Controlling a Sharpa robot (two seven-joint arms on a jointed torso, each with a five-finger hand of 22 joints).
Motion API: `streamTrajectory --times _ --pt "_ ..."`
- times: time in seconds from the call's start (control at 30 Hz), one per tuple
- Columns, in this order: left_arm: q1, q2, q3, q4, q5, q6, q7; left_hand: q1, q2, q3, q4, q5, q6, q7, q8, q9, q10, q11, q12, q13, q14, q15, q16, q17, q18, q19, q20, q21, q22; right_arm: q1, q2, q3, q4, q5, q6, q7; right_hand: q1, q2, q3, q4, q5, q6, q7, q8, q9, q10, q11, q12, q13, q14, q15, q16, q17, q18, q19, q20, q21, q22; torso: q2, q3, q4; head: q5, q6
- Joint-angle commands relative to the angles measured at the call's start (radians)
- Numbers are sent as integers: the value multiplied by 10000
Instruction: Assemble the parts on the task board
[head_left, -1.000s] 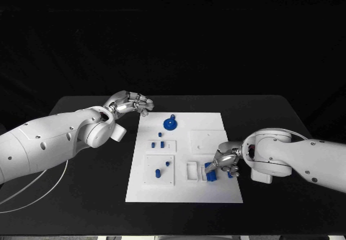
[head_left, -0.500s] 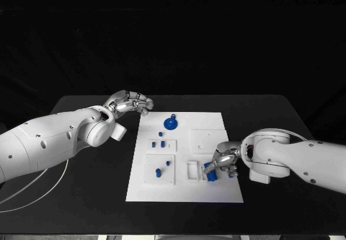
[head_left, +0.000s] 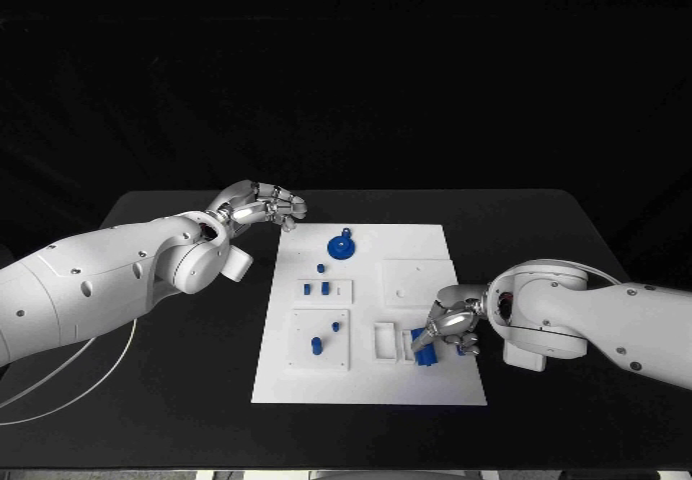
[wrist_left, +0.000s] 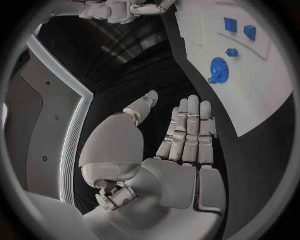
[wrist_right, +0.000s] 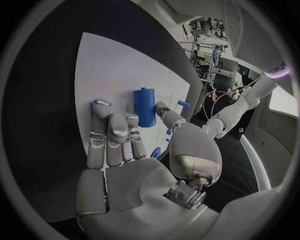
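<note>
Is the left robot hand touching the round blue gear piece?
Apart. In the head view the left robot hand sits off the white board's far corner, with bare board between it and the blue gear.

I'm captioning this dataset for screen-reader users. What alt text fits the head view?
A white task board lies on a black table, and the robot's right hand rests on blue parts near the board's right edge. The left hand hovers with curled fingers off the board's far left corner, near a blue gear.

task board (head_left: 418, 258) white | parts (head_left: 340, 247) blue | table (head_left: 173, 350) black | hands silver
</note>
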Motion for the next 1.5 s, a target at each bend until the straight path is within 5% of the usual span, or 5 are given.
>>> streamTrajectory --times 0.03,0.5,0.73,1.07,1.5 --pt "9 48 4 -4 138 74 71 -105 -22 20 63 20 -59 105 30 -17 -60 -20 50 8 57 45 -53 16 192 31 23 -54 10 -42 -73 -67 39 815 29 -4 -82 60 11 73 -3 82 13 40 27 86 9 20 20 3 -105 17 14 206 11 0 34 191 -2 -2 12 9 13" --pt "8 82 3 -27 138 62 99 -101 -30 21 64 22 -65 105 37 -26 -62 -20 49 9 57 44 -60 24 195 31 21 -60 16 544 -296 -22 367 1745 -548 150 39 2 79 -148 6 205 -18 48 27 114 -19 -32 84 11 -130 -19 19 206 -24 5 67 190 -2 -18 -5 61 35" --pt "8 81 3 -31 141 74 103 -141 -28 8 97 10 -69 107 48 -37 -64 -17 48 10 58 46 -68 35 191 33 25 -68 23 551 -28 -23 166 2028 -329 39 -27 -20 45 -143 3 215 -19 33 18 117 -22 -55 99 12 -135 -31 19 206 -33 17 72 186 8 -17 5 -2 62" --pt "8 81 3 -45 145 116 83 -161 -32 2 115 4 -74 107 57 -47 -67 -17 47 10 56 47 -77 43 192 34 25 -76 29 549 636 -30 -316 1657 -543 -143 -81 -73 19 -142 3 203 -18 6 6 110 -21 -83 116 14 -137 -41 24 206 -44 21 74 181 5 -8 -2 58 39" --pt "8 55 3 -32 145 121 79 -185 -37 -6 138 -17 -78 107 70 -60 -69 -17 47 11 53 47 -89 55 193 32 24 -87 37 431 990 -63 -503 1668 -170 -190 -144 -90 5 -112 1 196 -14 -18 -5 100 -17 -112 134 11 -134 -54 28 206 -56 27 73 175 13 -20 10 116 -6"
